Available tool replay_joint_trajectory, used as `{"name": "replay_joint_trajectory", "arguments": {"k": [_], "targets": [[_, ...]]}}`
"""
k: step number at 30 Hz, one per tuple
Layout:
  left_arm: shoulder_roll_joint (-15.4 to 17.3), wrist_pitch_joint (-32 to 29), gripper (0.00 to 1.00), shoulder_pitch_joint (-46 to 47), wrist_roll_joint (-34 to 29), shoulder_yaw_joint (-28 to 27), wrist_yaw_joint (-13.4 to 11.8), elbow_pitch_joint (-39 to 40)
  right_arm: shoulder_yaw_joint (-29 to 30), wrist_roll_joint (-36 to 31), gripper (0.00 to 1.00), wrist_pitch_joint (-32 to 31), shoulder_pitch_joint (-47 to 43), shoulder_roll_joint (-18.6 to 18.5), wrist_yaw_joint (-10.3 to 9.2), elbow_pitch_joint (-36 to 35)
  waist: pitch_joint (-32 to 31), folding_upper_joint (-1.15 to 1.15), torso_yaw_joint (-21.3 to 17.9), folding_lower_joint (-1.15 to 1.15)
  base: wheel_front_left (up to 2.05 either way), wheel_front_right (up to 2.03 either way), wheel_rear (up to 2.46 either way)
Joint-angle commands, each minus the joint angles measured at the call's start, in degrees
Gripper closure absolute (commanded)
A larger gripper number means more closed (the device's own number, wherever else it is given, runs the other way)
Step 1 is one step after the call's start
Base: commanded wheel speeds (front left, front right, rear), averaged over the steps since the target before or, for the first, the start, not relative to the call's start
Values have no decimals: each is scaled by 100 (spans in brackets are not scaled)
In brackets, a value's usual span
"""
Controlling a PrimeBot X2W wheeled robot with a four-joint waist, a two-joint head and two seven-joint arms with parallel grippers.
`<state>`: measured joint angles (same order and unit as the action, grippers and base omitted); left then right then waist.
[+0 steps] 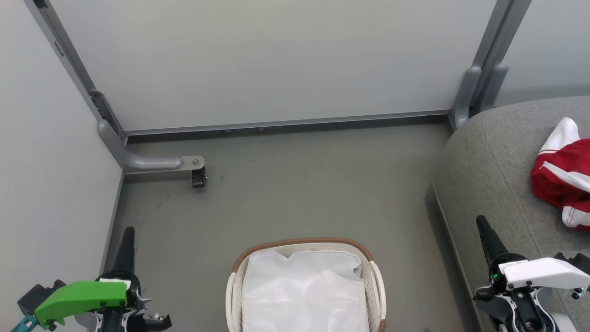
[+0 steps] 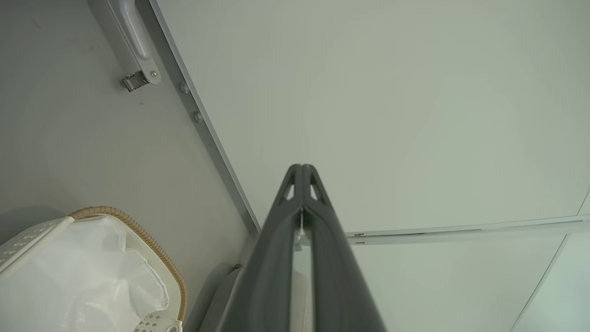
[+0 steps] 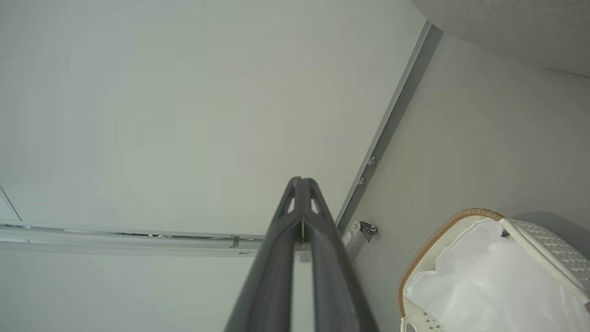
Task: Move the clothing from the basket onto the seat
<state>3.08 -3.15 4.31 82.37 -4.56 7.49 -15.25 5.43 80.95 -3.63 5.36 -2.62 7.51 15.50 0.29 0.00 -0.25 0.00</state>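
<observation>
My left gripper (image 1: pixel 128 230) and right gripper (image 1: pixel 481 221) are each pressed together on nothing, parked either side of the basket (image 1: pixel 302 241). The red clothing (image 1: pixel 560 180) lies on the seat (image 1: pixel 498 152), so I judge nothing needs lifting.

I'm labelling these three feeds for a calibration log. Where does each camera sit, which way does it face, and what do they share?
Head view: on the head, facing forward and down at the basket and the seat bearing the clothing; left gripper lower left, right gripper lower right.
Left wrist view: on the left wrist, looking along that gripper's shut fingers at the wall panel.
Right wrist view: on the right wrist, along its shut fingers at the same panel.
Shared: the basket shows in all three.
</observation>
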Motion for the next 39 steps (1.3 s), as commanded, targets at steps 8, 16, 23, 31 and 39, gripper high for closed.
{"name": "replay_joint_trajectory", "arguments": {"k": [8,16,23,31,39], "targets": [[35,-127,100,172,396,-69,0,72,58,431,100,-124,101,-38,-3,-89,-4,0,8,0,0,0,0],[32,-213,100,190,689,-115,0,106,86,762,100,-205,106,-39,-3,-123,-7,0,15,0,0,0,0],[29,-282,100,227,955,-154,0,128,113,1043,100,-284,108,-42,-4,-151,-10,0,21,0,0,0,0],[24,-322,100,224,1043,-172,0,134,123,1156,100,-311,110,-41,-4,-164,-11,0,25,0,0,0,0],[18,-326,100,220,1036,-176,0,132,122,1156,100,-310,109,-41,-4,-164,-11,0,25,0,0,0,0]]}}
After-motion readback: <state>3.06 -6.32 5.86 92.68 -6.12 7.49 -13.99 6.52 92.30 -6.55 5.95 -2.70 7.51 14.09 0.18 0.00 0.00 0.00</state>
